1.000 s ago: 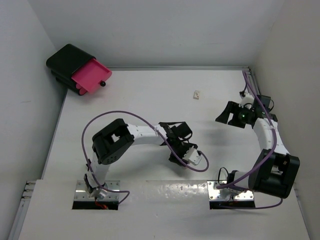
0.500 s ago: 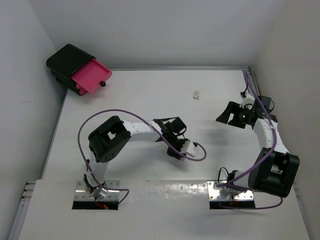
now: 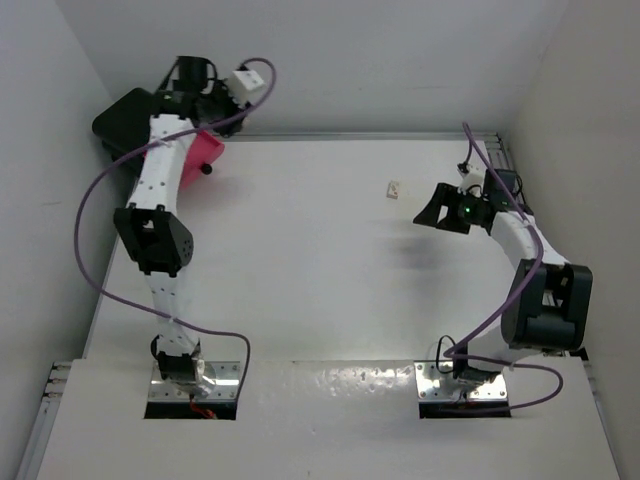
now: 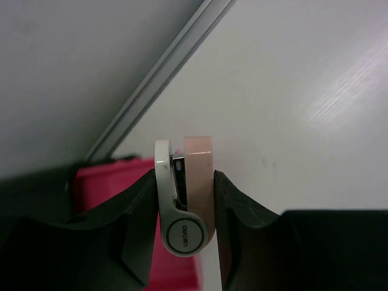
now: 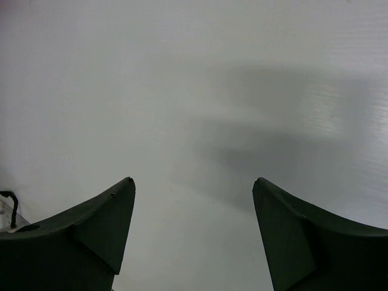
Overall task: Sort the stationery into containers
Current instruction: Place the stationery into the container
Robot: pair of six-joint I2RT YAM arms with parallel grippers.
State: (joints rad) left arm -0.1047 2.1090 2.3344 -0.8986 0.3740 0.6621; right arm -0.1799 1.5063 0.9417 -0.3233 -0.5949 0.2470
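Note:
My left gripper [image 4: 185,176] is shut on a small pinkish-and-white stationery block [image 4: 197,182] with a round logo on its white side. It hangs over the open pink drawer [image 4: 106,194] of the black cabinet [image 3: 125,118]. In the top view, the left gripper [image 3: 205,100] is raised at the back left corner, and its arm hides part of the pink drawer [image 3: 207,150]. A small white eraser-like piece [image 3: 394,187] lies on the table. My right gripper [image 3: 440,210] hovers to the right of it, and the right gripper [image 5: 193,180] is open with only bare table between its fingers.
White walls close in the table on the left, back and right. A metal rail [image 4: 163,66] runs along the table's back edge. Purple cables [image 3: 95,215] loop off both arms. The drawer's black knob [image 3: 207,168] sticks out toward the table.
The left arm has swung from the middle of the table up to the cabinet at the back left, carrying the block. The right gripper has shifted slightly left.

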